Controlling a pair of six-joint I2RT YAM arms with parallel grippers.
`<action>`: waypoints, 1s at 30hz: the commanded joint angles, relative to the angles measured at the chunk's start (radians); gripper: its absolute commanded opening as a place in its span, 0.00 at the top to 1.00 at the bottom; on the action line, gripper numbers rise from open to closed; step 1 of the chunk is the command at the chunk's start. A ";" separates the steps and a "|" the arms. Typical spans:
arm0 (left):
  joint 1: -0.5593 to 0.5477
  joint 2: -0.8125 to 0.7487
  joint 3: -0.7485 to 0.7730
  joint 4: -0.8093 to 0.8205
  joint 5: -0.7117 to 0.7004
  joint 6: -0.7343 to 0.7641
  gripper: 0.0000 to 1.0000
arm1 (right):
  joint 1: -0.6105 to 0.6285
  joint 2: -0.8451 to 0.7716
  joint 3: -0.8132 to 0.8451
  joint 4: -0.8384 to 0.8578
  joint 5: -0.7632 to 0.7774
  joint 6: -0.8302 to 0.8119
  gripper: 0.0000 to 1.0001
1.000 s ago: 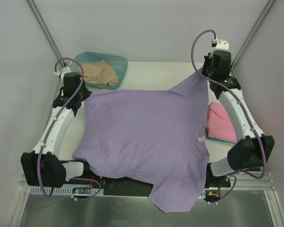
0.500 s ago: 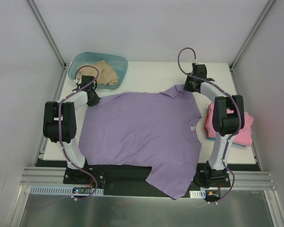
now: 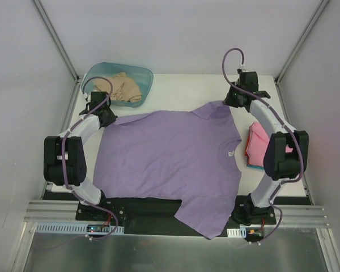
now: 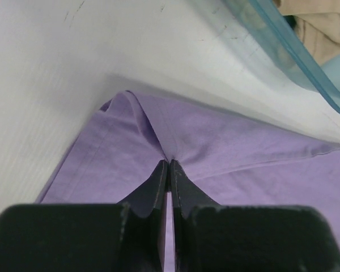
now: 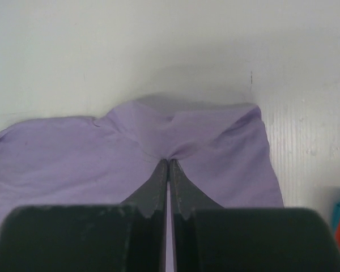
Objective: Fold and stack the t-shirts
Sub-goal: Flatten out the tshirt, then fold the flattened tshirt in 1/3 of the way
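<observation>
The lavender shirt (image 3: pixel 170 161) is lying spread across the middle of the white surface (image 3: pixel 181 90), its plain matte cloth mostly flat with shallow creases. Its lower portion is hanging over the near edge at 6 o'clock, ending in a point at about 5 o'clock. A small white label is showing near its right side, toward 3 o'clock.

The left pincer (image 3: pixel 106 117) is gripping the far-left corner of the lavender shirt at about 10 o'clock. In the left wrist view its fingers (image 4: pixel 158 184) are pressing together on a pinched ridge of purple cloth, which is rising into a fold and fanning out behind.

The right pincer (image 3: pixel 232 103) is gripping the far-right corner at about 1 o'clock. In the right wrist view its fingers (image 5: pixel 157 184) are likewise closing tight on a puckered bunch of the cloth, with the hem curving away on both sides.

The pink shirt (image 3: pixel 258 146) is lying folded at 3 o'clock, just beside the lavender shirt's right edge and partly behind the right arm.

The tan shirt (image 3: pixel 120 88) is lying crumpled inside the teal tub (image 3: pixel 143 78) at 11 o'clock, just beyond the left pincer.
</observation>
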 commanded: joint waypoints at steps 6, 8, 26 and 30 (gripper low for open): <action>0.005 -0.242 -0.141 -0.041 0.018 -0.022 1.00 | 0.005 -0.275 -0.109 -0.315 0.063 0.006 0.99; 0.005 -0.269 -0.162 -0.058 0.012 -0.027 1.00 | 0.003 -0.329 -0.130 -0.369 0.077 0.007 0.99; 0.005 -0.464 -0.187 -0.346 -0.112 -0.097 1.00 | 0.003 -0.587 -0.293 -0.622 0.120 -0.019 0.99; 0.005 -0.466 -0.186 -0.397 -0.123 -0.096 1.00 | 0.003 -0.593 -0.289 -0.651 0.139 -0.022 0.98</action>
